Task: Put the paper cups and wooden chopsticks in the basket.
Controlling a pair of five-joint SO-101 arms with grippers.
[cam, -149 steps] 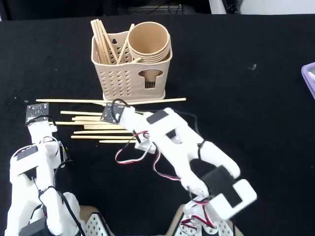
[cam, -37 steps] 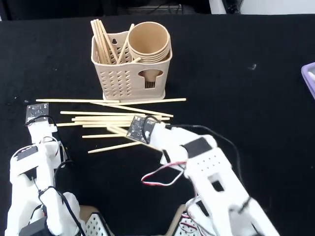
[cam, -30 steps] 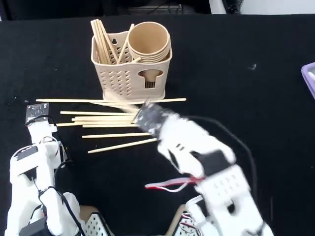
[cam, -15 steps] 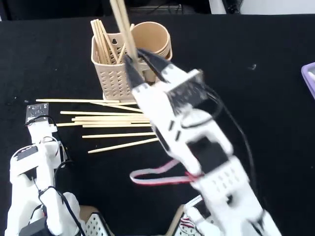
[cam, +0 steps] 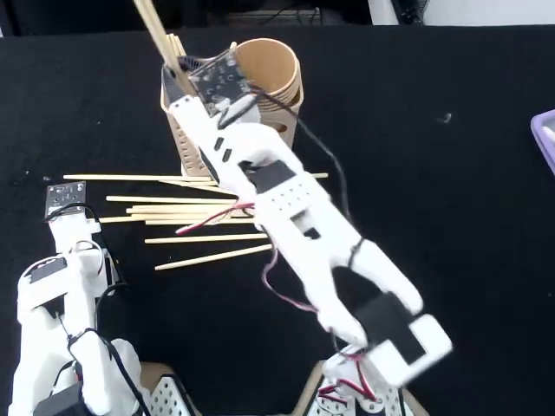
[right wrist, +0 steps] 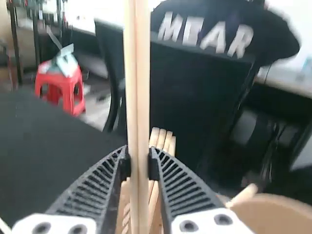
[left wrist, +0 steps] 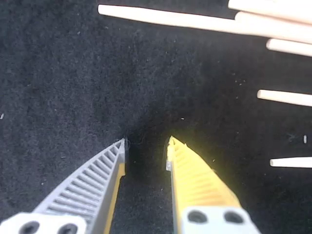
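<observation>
Step in hand: inserting chopsticks. The right gripper (cam: 179, 76) had its fingers clamped on the held chopsticks (right wrist: 136, 73), upright above the basket (cam: 178, 130), which contained the paper cups (cam: 276, 65). The next move likely required lowering the sticks into the free compartment, then releasing them. Loose chopsticks (cam: 173, 210) lay on the surface near the left gripper (left wrist: 146, 146), whose fingers were apart and empty.

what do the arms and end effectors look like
Both arms are white blocky segments with black motor blocks. The right arm carries red, white and black cables; the left arm, black ones. The left end effector has one grey and one yellow ribbed, tapered finger; the right end effector has two dark grey ones.
</observation>
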